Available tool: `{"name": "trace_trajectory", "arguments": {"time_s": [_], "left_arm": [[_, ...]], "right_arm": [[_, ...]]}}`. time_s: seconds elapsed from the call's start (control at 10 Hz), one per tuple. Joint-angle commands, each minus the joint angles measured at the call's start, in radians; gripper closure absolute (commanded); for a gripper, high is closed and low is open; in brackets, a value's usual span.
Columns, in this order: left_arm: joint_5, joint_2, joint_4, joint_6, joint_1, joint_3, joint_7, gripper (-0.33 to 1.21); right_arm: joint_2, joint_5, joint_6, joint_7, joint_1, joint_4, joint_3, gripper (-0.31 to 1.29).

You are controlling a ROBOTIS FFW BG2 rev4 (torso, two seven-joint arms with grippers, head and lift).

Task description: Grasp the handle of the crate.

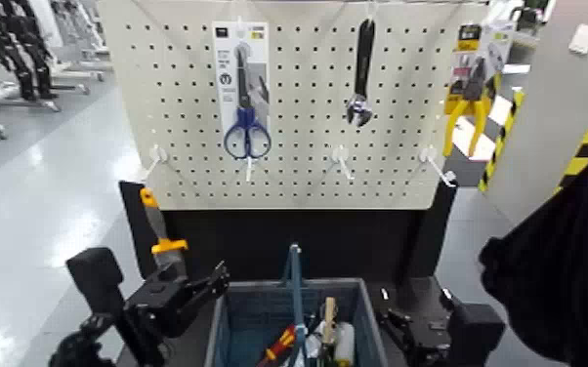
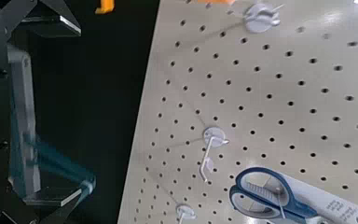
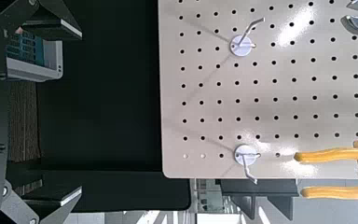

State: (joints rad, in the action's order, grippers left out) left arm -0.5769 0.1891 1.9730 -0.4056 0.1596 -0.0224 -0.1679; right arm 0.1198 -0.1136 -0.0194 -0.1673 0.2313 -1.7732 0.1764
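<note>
The crate (image 1: pixel 259 317) sits low in front of the pegboard (image 1: pixel 288 107), between the two arms, with tools standing inside it. Its handle (image 1: pixel 295 283) rises upright over the crate's middle, untouched. The left gripper (image 1: pixel 205 283) hangs just beside the crate's left rim, pointing toward the pegboard, its black fingers (image 2: pixel 51 168) spread wide around nothing. The right gripper (image 1: pixel 405 327) waits just beside the crate's right rim, its fingers (image 3: pixel 51 201) likewise wide apart and empty. Blue scissors (image 1: pixel 247 132), a wrench (image 1: pixel 361 73) and yellow pliers (image 1: pixel 469 98) hang on the pegboard.
</note>
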Motion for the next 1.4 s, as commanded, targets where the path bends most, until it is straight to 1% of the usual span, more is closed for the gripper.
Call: {"name": "trace_trajectory", "arguments": {"time_s": [0.1, 0.2, 0.3, 0.5, 0.6, 0.7, 0.8, 1.0, 1.1, 1.3, 1.4], "left_arm": [[-0.268, 0.026, -0.006, -0.214, -0.052, 0.055, -0.005, 0.11], [-0.339, 0.035, -0.017, -0.279, -0.071, 0.068, -0.005, 0.11], [-0.434, 0.049, -0.048, -0.338, -0.094, 0.068, -0.005, 0.11], [-0.598, 0.067, -0.121, -0.412, -0.137, 0.056, -0.007, 0.11], [-0.672, 0.079, -0.177, -0.432, -0.166, 0.032, -0.03, 0.11], [-0.721, 0.085, -0.229, -0.441, -0.192, 0.012, -0.065, 0.11], [-0.764, 0.093, -0.27, -0.453, -0.218, -0.01, -0.082, 0.11], [-0.808, 0.105, -0.379, -0.478, -0.287, -0.059, -0.142, 0.11], [-0.819, 0.109, -0.418, -0.484, -0.31, -0.076, -0.159, 0.11], [-0.848, 0.109, -0.508, -0.493, -0.367, -0.131, -0.205, 0.11], [-0.859, 0.115, -0.543, -0.495, -0.396, -0.16, -0.225, 0.11]], "right_arm": [[0.0, -0.001, 0.007, 0.0, -0.001, 0.0, 0.0, 0.14], [0.0, -0.001, 0.007, 0.0, -0.001, 0.0, 0.0, 0.14], [0.0, -0.001, 0.007, 0.0, -0.001, 0.0, 0.0, 0.14], [0.0, -0.005, 0.007, 0.0, -0.001, 0.0, 0.003, 0.14], [-0.002, -0.005, 0.006, 0.0, -0.001, 0.001, 0.005, 0.14], [-0.002, -0.006, 0.004, 0.0, -0.001, 0.001, 0.005, 0.14], [-0.002, -0.006, 0.002, 0.0, -0.001, 0.003, 0.003, 0.14], [-0.003, -0.009, -0.002, 0.0, -0.003, 0.006, 0.006, 0.14], [-0.003, -0.009, -0.002, 0.0, -0.003, 0.008, 0.005, 0.14], [-0.003, -0.012, -0.01, 0.0, -0.003, 0.011, 0.006, 0.14], [-0.003, -0.012, -0.01, 0.0, -0.003, 0.011, 0.006, 0.14]]}}
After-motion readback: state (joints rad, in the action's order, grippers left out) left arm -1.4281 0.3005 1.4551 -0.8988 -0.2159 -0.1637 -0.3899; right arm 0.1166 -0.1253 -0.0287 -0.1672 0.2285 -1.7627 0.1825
